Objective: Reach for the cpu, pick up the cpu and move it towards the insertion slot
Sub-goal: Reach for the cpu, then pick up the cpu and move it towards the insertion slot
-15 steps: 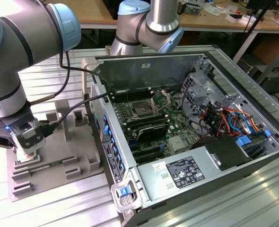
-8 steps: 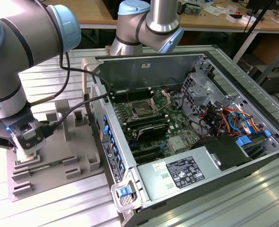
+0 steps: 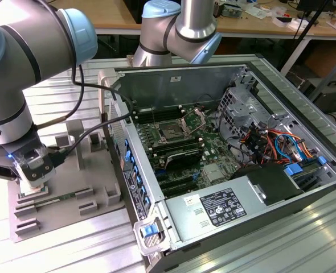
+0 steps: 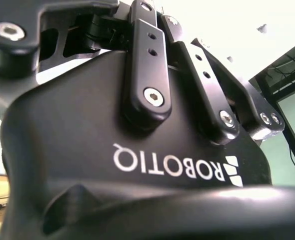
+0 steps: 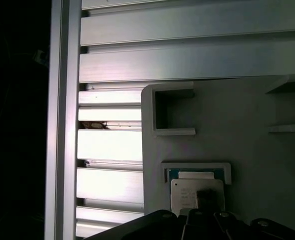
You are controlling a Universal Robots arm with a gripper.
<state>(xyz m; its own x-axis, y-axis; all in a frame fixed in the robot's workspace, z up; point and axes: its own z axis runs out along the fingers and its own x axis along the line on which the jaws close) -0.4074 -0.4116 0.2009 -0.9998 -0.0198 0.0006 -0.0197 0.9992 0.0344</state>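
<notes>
The cpu (image 5: pixel 195 196), a silvery square with a thin green rim, lies in a shallow pocket of the grey fixture plate (image 5: pixel 247 150). My gripper (image 5: pixel 207 220) hangs just above it, and a dark part of it overlaps the chip's top. In the exterior view the gripper (image 3: pixel 32 190) points down at the left edge of that plate (image 3: pixel 71 187), at the exterior view's left. Its black body (image 4: pixel 137 165) shows close up in the second wrist view. The insertion slot (image 3: pixel 171 131), dark-centred with its metal bracket (image 3: pixel 193 118) swung up, sits on the green board inside the open computer case.
A green memory stick (image 3: pixel 54 199) lies on the fixture plate beside the gripper. The case wall (image 3: pixel 125 148) stands between the plate and the board. A power supply (image 3: pixel 219 207), a drive cage (image 3: pixel 239 108) and coloured cables (image 3: pixel 276 145) crowd the case's right side. Slatted aluminium table (image 5: pixel 187 60) lies underneath.
</notes>
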